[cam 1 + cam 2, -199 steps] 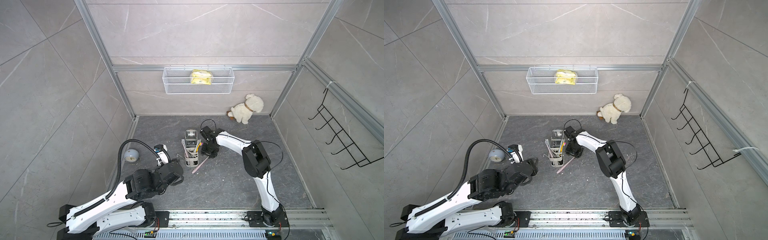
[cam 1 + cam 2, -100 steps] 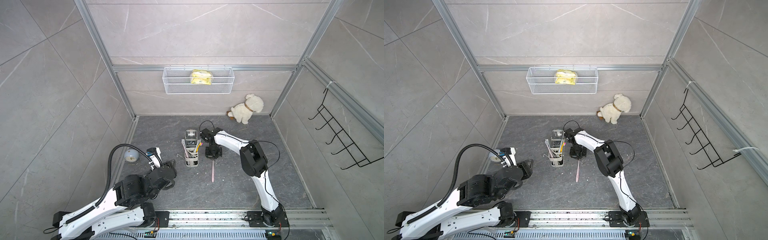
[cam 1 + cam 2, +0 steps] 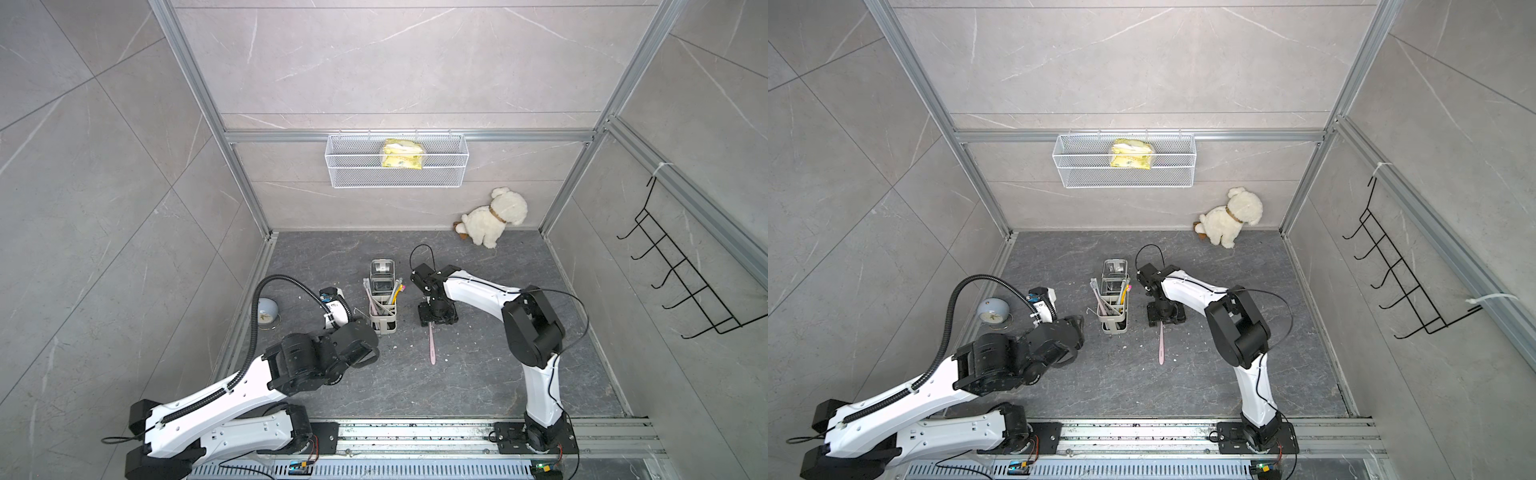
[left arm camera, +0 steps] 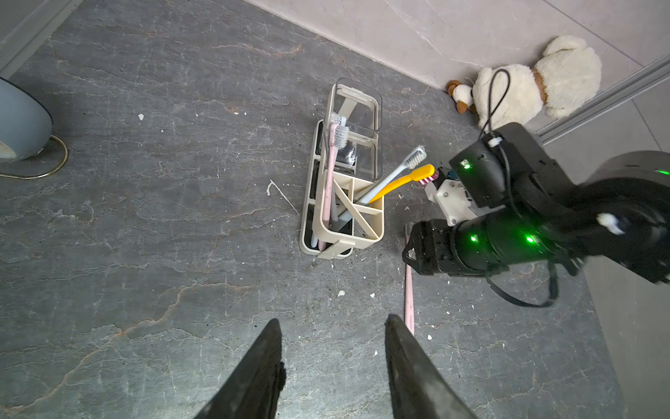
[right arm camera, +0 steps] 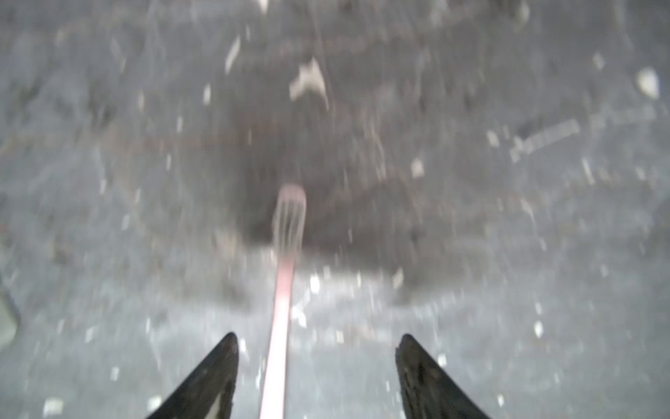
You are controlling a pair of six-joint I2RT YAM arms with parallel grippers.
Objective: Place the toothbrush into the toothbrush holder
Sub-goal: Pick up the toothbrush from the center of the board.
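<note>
toothbrush (image 3: 432,345), pink, flat on the floor (image 4: 145,217) just beside the toothbrush holder (image 3: 384,327), on the side toward the right arm (image 3: 478,291), handle running on past the holder's near end; not lifted, not in any compartment. right gripper (image 5: 318,339) low over the brush's head end, jaws spread wide to either side of the neck with a visible gap, nothing held; view from that wrist blurred. left gripper (image 4: 331,319) likewise parted and empty, hovering off the holder's near end, apart from it. holder upright, four other brushes (image 4: 398,183) leaning in its open compartments, two clear cups (image 4: 357,109) at its far end.

step in hand, judging by this: the pickup, with the placing not yet begun. next move likely to call for closing squarely on the thin neck, lifting clear of the floor, tipping the brush upright and steering the handle down into a free compartment between the leaning brushes. worth watching: slim handle pivoting in the grip, and a light holder easy to nudge over.
</note>
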